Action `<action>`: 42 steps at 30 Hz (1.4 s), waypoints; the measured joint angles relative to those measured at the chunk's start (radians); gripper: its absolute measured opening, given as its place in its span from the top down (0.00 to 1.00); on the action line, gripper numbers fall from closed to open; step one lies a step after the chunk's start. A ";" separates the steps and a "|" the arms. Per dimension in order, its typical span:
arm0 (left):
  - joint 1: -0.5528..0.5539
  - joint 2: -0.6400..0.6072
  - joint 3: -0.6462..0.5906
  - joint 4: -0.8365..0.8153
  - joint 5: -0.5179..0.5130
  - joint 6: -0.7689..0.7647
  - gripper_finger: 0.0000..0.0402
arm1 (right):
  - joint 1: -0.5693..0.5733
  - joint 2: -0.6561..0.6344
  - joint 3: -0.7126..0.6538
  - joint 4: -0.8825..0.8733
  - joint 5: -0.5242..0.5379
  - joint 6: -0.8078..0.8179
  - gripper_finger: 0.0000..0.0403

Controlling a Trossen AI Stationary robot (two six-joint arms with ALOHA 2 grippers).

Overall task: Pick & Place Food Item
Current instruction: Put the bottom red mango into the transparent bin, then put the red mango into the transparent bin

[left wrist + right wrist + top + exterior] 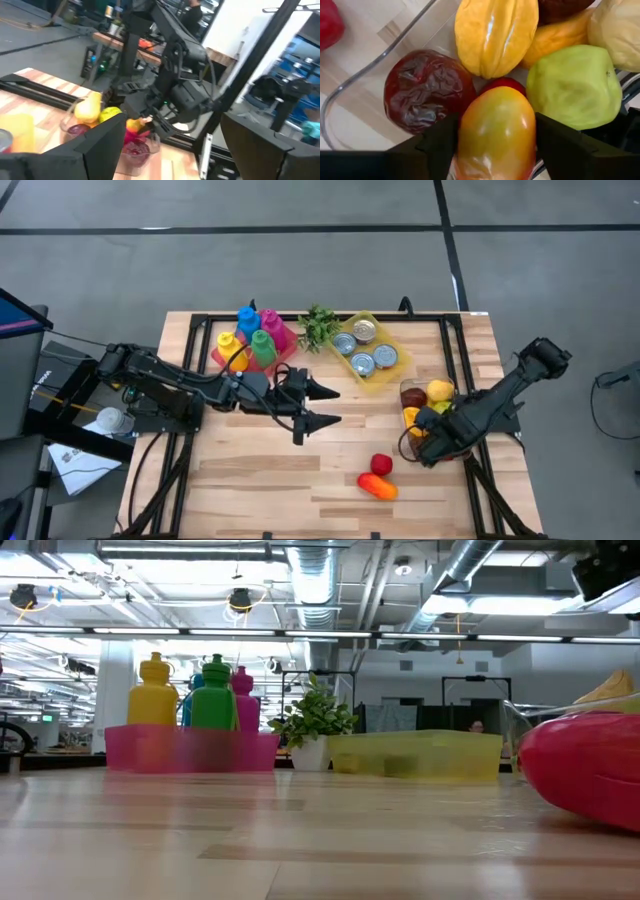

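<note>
High view: the right tool [428,442] reaches into the clear plastic fruit bin [408,392] at the wooden desk's [260,480] right edge; the left tool [322,406] hovers open mid-desk. Right wrist view: parted fingers [440,142] flank an orange-green mango-shaped fruit [496,134] lying in the bin, contact unclear.

I see a wooden table [260,470] carrying a pink tray [222,358] of bottles, a small plant [318,326] and a yellow tray [385,380] of cans beyond the left gripper [322,405]. A clear fruit container [408,392] sits under the right gripper [432,442], with a red fruit [381,464] and an orange one [378,486] lying between the two grippers.
</note>
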 joint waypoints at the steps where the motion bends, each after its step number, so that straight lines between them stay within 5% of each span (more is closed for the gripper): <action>1: 0.000 0.000 0.000 0.000 0.018 0.000 0.22 | 0.003 0.002 0.000 0.000 0.000 -0.003 0.39; 9: -0.046 0.001 0.000 -0.149 0.131 0.049 0.22 | 0.023 -0.069 0.020 0.001 0.001 -0.007 0.12; 14: -0.090 0.075 0.000 -0.073 0.129 0.135 0.22 | 0.048 -0.133 0.057 0.001 0.006 -0.013 0.03; 22: -0.123 0.353 0.058 0.093 0.126 0.142 0.22 | 0.129 -0.188 0.072 0.000 0.017 -0.011 0.04; 26: -0.130 0.479 0.153 0.097 0.126 0.270 0.22 | 0.175 -0.191 0.072 0.000 0.018 -0.005 0.04; 42: -0.182 0.785 0.223 0.296 0.110 0.312 0.22 | 0.204 -0.190 0.072 0.001 0.032 0.013 0.04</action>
